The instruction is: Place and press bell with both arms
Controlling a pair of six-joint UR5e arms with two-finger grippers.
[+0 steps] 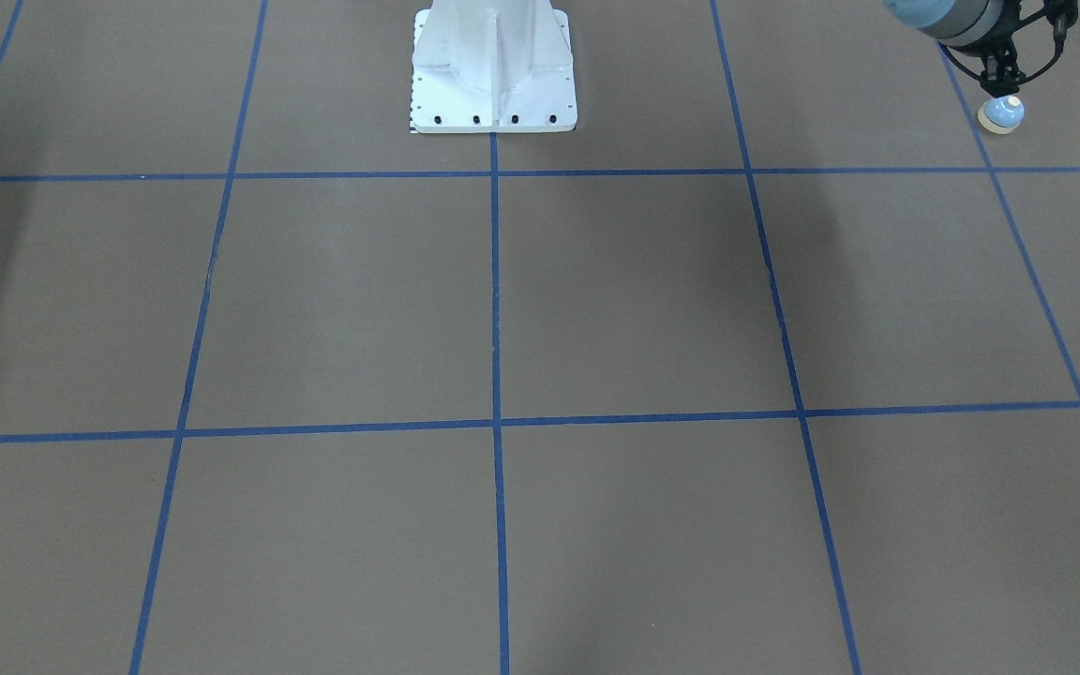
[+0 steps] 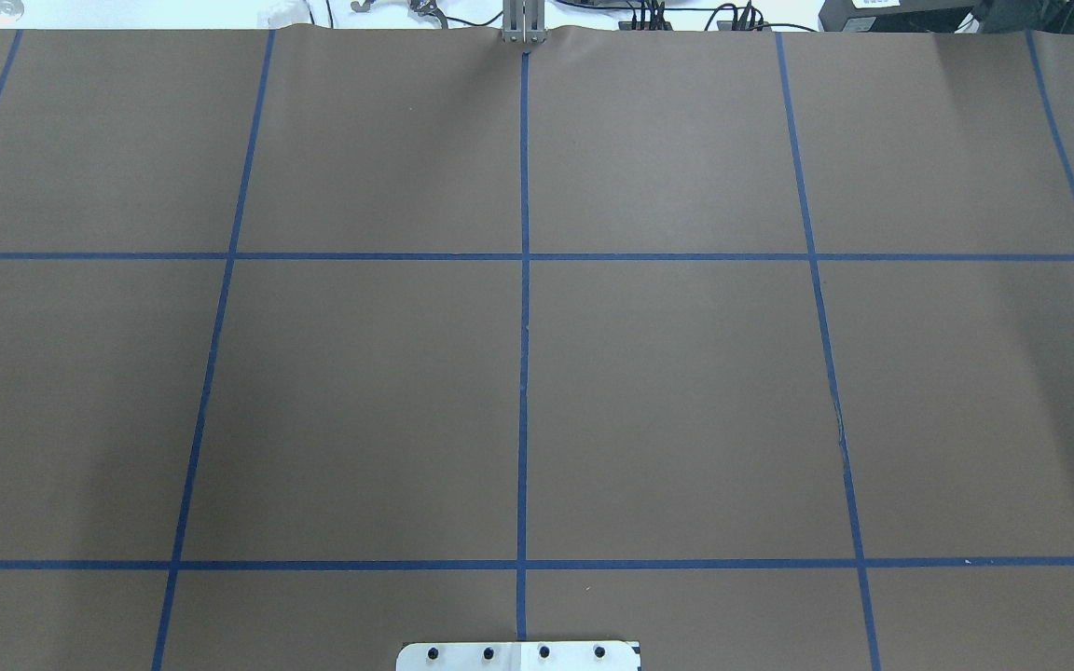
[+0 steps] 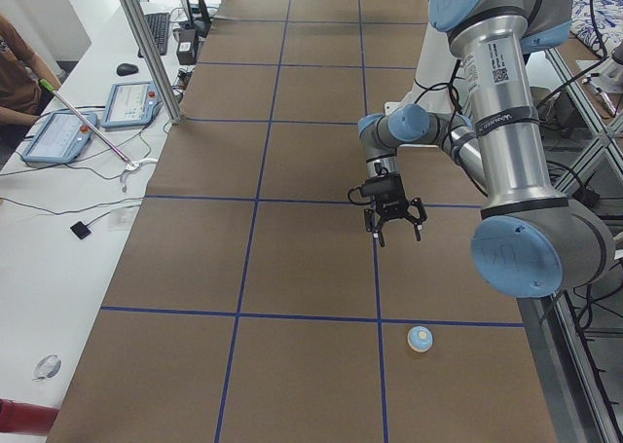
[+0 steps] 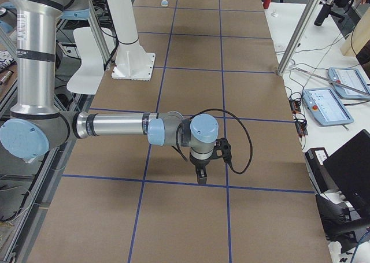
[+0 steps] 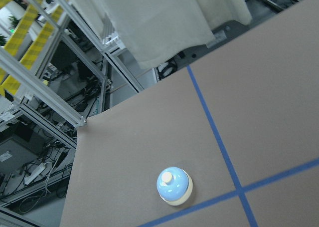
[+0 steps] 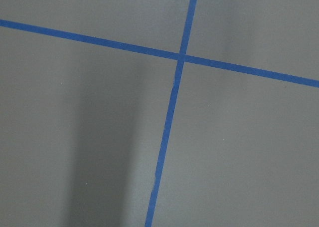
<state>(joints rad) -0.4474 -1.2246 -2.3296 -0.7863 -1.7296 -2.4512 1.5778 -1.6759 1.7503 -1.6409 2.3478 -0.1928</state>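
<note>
A brown tabletop [image 2: 686, 373] is marked into squares by blue tape lines [image 2: 524, 373], and a white pedestal [image 1: 493, 66] is bolted at the robot's side. A white desk [image 3: 58, 219] along the far side carries two tablets [image 3: 131, 104] and loose cables.

The bell [image 1: 1002, 113] stands upright on the tabletop at the robot's left end, just beside a tape crossing and near the edge. The left pincer [image 3: 397, 231] hangs above the tabletop with its fingers spread, apart from the bell. The right pincer [image 4: 200, 176] points down over a tape line; I cannot tell whether it is spread.
</note>
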